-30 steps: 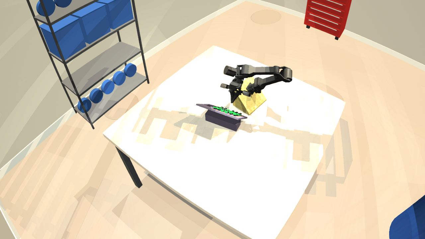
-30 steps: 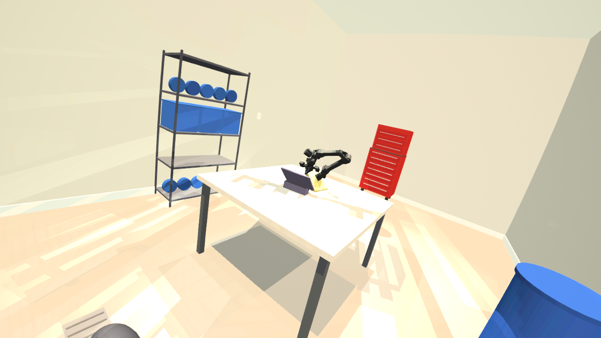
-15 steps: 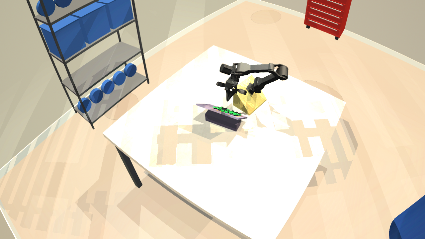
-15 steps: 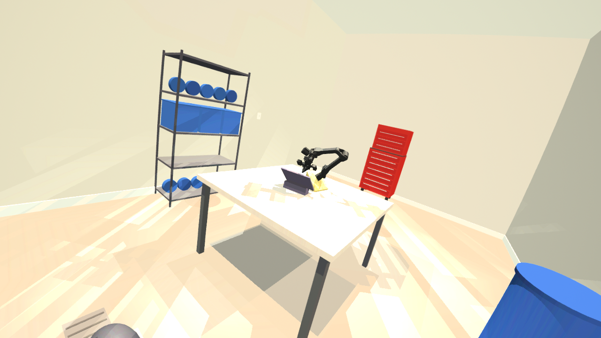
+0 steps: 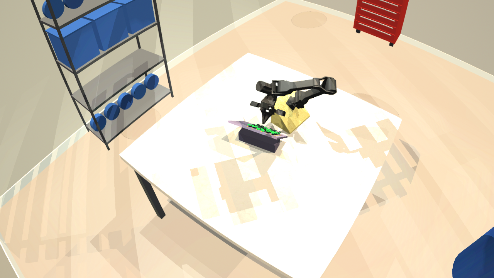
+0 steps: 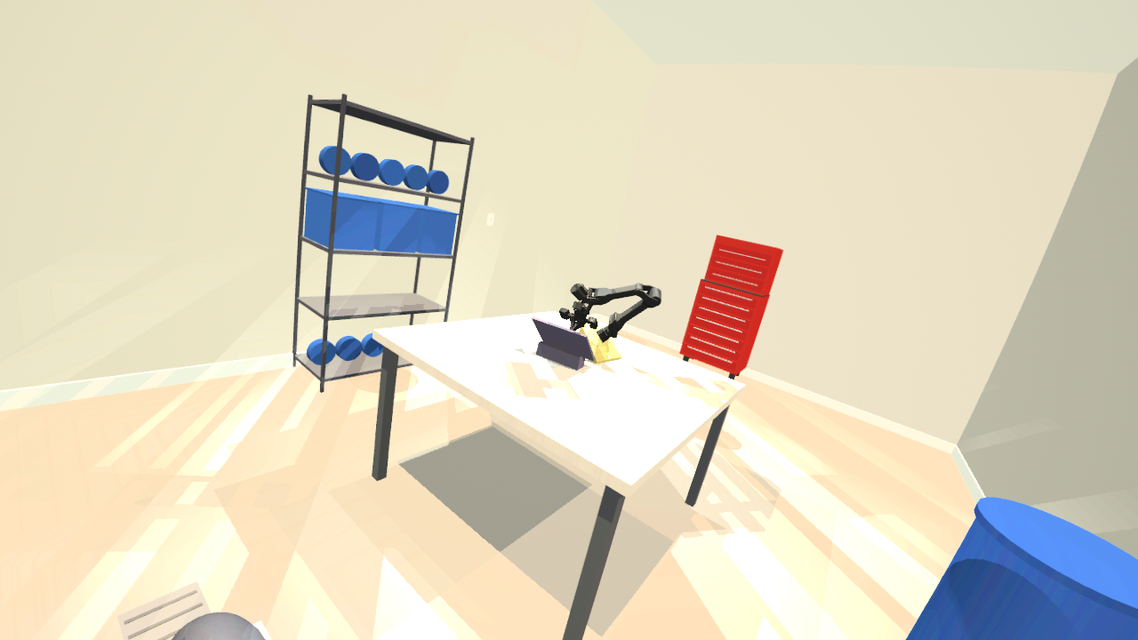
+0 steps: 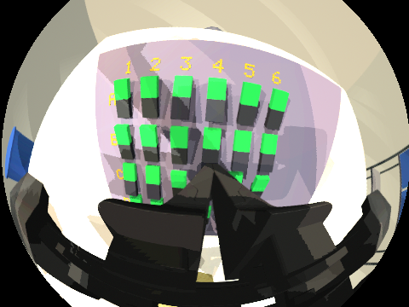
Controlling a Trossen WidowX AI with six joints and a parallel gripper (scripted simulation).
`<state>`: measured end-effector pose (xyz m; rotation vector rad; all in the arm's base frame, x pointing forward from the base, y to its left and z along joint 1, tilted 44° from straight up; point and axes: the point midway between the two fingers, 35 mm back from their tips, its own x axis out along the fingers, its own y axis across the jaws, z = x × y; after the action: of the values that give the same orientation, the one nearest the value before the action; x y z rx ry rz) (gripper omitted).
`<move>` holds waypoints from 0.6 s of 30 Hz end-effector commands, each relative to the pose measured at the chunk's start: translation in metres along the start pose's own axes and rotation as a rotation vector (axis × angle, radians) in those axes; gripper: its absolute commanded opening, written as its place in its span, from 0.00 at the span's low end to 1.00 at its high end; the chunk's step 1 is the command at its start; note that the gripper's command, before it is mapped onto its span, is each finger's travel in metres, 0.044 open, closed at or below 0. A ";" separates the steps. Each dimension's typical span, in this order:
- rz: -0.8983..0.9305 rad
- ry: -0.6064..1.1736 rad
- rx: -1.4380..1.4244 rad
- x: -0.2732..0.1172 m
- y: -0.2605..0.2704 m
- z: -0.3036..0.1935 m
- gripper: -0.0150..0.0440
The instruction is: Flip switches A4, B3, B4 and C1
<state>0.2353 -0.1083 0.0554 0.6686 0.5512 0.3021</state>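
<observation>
Black gripper: fingers pressed together, nothing between them — tip pointing down
Panel: lilac, tilted, directly under and ahead of the tip
Switches: green-and-black rockers, rows A–C visible; tip sits over row C, near columns 3–4
Contact: cannot tell
Table: white, beneath panel

In the wrist view the closed black gripper covers the middle of row C and most of the row below on the tilted lilac switch panel; only slivers of green rockers show beside its fingers. The row letters left of the tool are partly blurred. From the top and exterior cameras the green switches are too small to tell apart
</observation>
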 end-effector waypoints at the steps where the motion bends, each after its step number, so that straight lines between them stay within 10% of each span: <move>1: 0.001 0.002 0.009 0.003 0.001 -0.002 0.25; 18: 0.000 0.002 0.009 0.015 0.000 -0.003 0.25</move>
<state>0.2469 -0.1010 0.0494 0.6700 0.5496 0.3037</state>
